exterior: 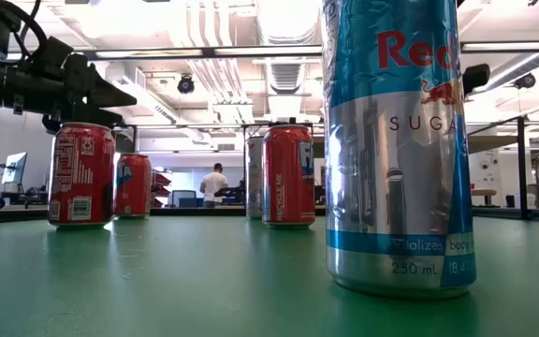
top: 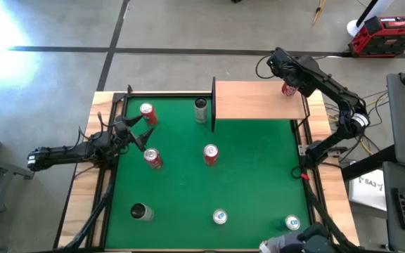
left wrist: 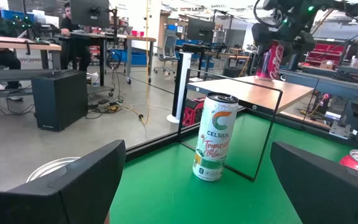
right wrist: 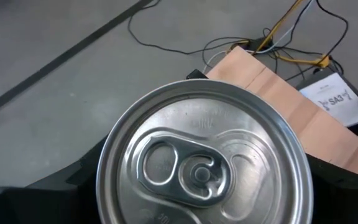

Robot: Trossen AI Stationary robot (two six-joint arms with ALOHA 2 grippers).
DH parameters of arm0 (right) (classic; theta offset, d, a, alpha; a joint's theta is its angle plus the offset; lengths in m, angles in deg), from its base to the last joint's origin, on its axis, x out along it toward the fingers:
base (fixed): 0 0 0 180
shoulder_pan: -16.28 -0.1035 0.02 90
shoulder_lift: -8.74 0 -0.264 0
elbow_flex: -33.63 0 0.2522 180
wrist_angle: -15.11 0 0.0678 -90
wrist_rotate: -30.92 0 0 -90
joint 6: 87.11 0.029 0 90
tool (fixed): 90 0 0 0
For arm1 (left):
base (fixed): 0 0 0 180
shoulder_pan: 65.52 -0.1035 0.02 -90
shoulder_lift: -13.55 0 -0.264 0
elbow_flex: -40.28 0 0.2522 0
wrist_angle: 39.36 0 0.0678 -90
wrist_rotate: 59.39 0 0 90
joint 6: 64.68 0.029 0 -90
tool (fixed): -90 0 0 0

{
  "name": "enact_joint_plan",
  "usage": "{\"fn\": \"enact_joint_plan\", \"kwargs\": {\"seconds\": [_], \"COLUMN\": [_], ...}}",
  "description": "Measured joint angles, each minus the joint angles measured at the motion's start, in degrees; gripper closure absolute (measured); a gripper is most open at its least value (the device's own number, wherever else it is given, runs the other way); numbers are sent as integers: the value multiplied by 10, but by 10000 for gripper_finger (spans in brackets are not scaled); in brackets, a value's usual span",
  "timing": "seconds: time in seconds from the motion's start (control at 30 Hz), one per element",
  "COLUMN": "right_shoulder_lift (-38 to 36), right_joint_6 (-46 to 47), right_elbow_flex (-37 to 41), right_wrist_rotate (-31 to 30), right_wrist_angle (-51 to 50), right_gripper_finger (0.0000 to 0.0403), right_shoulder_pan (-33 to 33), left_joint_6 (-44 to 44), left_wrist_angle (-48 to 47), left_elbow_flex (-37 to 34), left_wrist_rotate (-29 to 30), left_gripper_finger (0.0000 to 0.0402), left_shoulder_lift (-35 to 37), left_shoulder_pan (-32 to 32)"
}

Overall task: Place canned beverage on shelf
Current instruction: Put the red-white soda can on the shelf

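A red canned beverage (top: pixel 289 88) stands upright over the far right part of the shelf (top: pixel 255 100), a light-wood board with black rails at the mat's far edge. My right gripper (top: pixel 290 83) is shut on it. The right wrist view looks down on the can's silver top (right wrist: pixel 207 162). In the left wrist view the same can (left wrist: pixel 271 61) shows above the shelf board (left wrist: pixel 272 88). My left gripper (top: pixel 140 131) waits open at the mat's left side, pointing level, with nothing between its fingers (left wrist: pixel 73 186). My right gripper pinches the red can's side wall near its upper end (left wrist: pixel 272 50), one dark finger (right wrist: pixel 73 183) on each side of the can. It comes slanting down from above. The can stands upright; whether its bottom rests on the shelf board I cannot tell.
A tall Celsius can (top: pixel 201 109) stands just left of the shelf's black rail (top: pixel 213 105). Three red cans (top: pixel 148 112) (top: pixel 152 157) (top: pixel 210 154) stand mid-mat. Along the near edge stand a dark can (top: pixel 141 211) and two blue-and-silver cans (top: pixel 220 217) (top: pixel 292 223).
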Motion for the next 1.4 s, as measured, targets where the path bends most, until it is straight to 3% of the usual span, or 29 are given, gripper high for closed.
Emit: {"fn": "enact_joint_plan", "kwargs": {"seconds": [0.63,0.83,1.03,1.4], "right_shoulder_lift": [0,0,-1,-53], "right_joint_6": [13,5,-4,-19], "right_elbow_flex": [0,0,0,1], "right_wrist_rotate": [-11,-12,22,76], "right_wrist_angle": [6,3,1,-45], "right_gripper_finger": [81,59,39,37], "right_shoulder_pan": [0,-1,-1,-32], "left_joint_6": [0,0,0,0], "left_wrist_angle": [0,0,0,0], "left_elbow_flex": [0,0,0,0], "left_wrist_rotate": [0,0,0,0], "left_gripper_finger": [15,15,15,15], "left_shoulder_lift": [0,0,0,0], "left_shoulder_pan": [0,0,0,0]}}
